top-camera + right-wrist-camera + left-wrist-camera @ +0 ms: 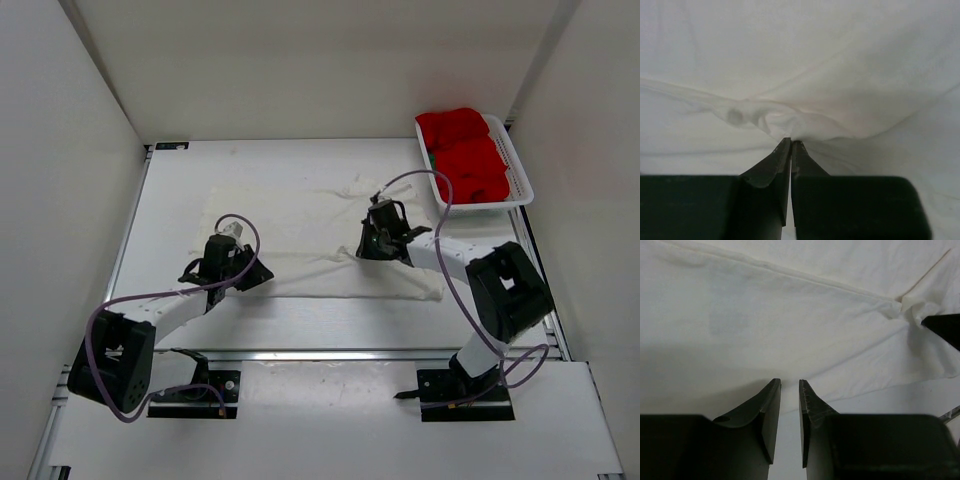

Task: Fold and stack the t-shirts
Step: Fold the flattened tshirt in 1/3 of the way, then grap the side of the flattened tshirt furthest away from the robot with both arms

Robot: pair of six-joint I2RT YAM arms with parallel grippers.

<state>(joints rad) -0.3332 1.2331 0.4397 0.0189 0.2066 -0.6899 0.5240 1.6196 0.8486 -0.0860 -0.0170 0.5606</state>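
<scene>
A flat white desk [180, 190] carries a cream-white cloth t-shirt [300, 215], spread across its middle. The left arm [165, 310] reaches low to the shirt's near hem. The right arm [450, 255] bends in from the right over the shirt. At the far right corner, a white plastic mesh basket [522, 185] holds a bright red cloth t-shirt [465, 150]. The left tool [790, 383] is slightly parted, its tips at the hem. The right tool [791, 141] is pressed together, pinching a puckered fold.
</scene>
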